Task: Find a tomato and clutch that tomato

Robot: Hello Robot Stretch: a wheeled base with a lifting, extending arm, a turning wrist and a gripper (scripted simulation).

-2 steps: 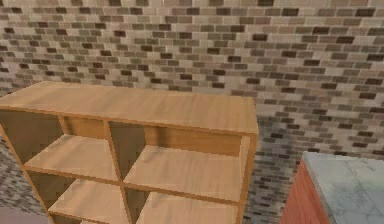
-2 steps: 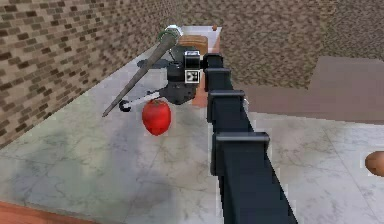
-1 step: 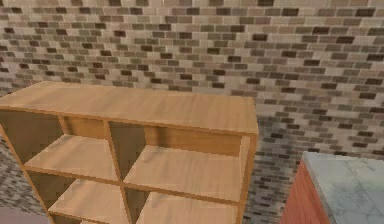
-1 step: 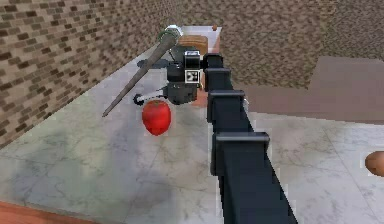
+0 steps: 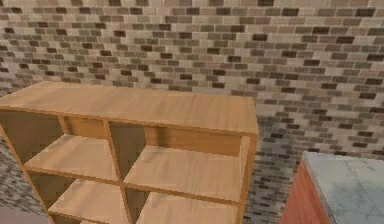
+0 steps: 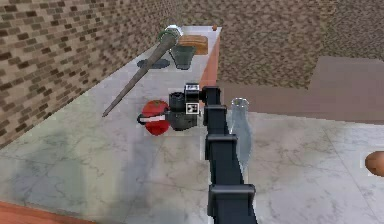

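Gripper [image 6: 167,121] at far end of extended arm [image 6: 226,168], near red tomato [image 6: 151,111] on counter [image 6: 70,170]

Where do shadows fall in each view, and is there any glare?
Forward view: the wooden shelf's left compartments are shaded inside; the brick wall shows no glare. Arm side view: a soft grey shadow lies on the marble counter left of the arm.

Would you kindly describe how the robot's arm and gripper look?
The arm is a dark, square bar built of stepped, telescoping segments. Two small white squares with black marks sit at its far end. Beside them, the gripper has a compact dark body and two thin fingers.
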